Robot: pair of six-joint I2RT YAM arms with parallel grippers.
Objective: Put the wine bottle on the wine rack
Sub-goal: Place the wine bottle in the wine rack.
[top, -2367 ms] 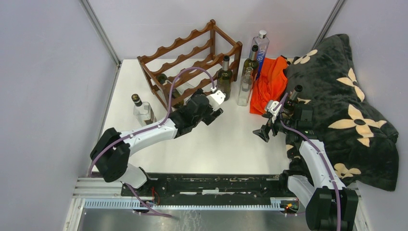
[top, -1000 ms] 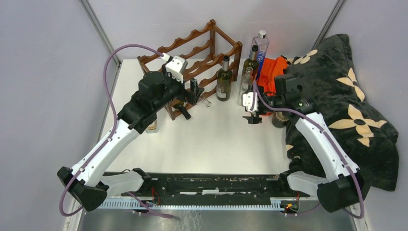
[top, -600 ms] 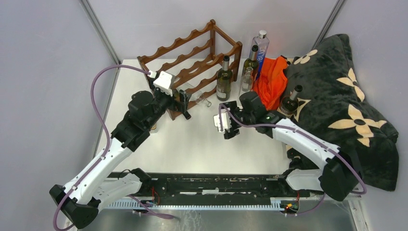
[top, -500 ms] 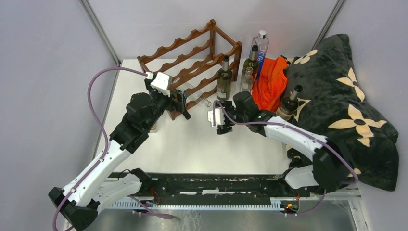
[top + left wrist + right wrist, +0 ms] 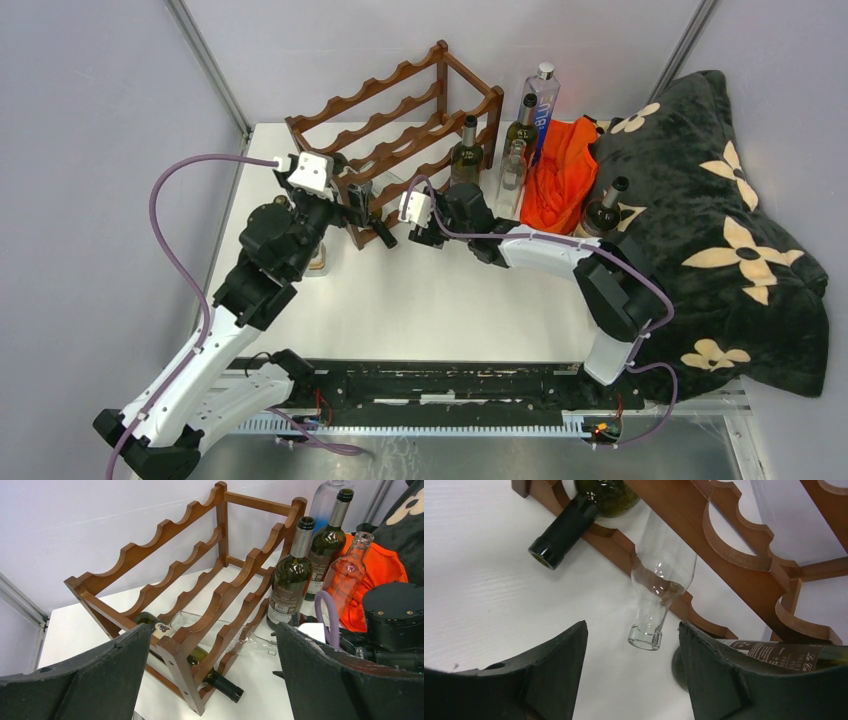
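Black-fingered, the right gripper (image 5: 632,625) stands parted, one finger on either side of the clear wine bottle (image 5: 664,575) at its mouth, touching neither side. That bottle lies in the bottom tier of the wine rack (image 5: 744,575), neck poking out past the front rail, just beside a dark green bottle (image 5: 574,522) lying likewise. Facing the rack's front, the left gripper (image 5: 212,627) hovers spread wide, holding nothing. Upright bottles (image 5: 292,575) stand near the rack's end post.
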